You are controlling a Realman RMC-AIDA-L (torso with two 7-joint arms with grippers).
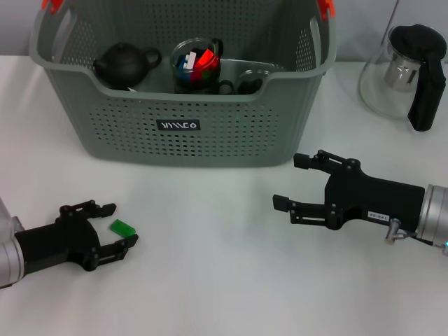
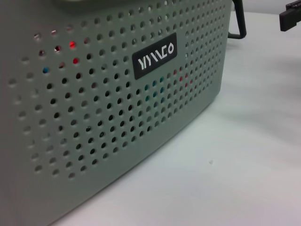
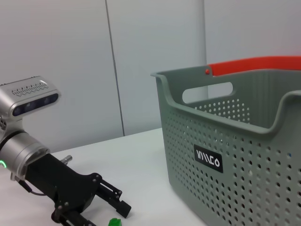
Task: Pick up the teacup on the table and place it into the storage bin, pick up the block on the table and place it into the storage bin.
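A small green block (image 1: pixel 122 227) lies flat on the white table at the front left. My left gripper (image 1: pixel 120 225) is low over the table and open, with one finger on each side of the block and not closed on it. The right wrist view shows the same block (image 3: pixel 114 221) beside the left gripper (image 3: pixel 109 213). My right gripper (image 1: pixel 289 182) hovers open and holds nothing, just in front of the storage bin's right corner. The grey-green perforated storage bin (image 1: pixel 140 140) stands at the back. No teacup shows on the table.
Inside the bin sit a black teapot (image 1: pixel 124 64) and a glass cup (image 1: pixel 197 64) holding red, white and blue pieces. A glass pitcher with a black handle (image 1: pixel 404 70) stands at the back right. The left wrist view is partly filled by the bin wall (image 2: pixel 94 122).
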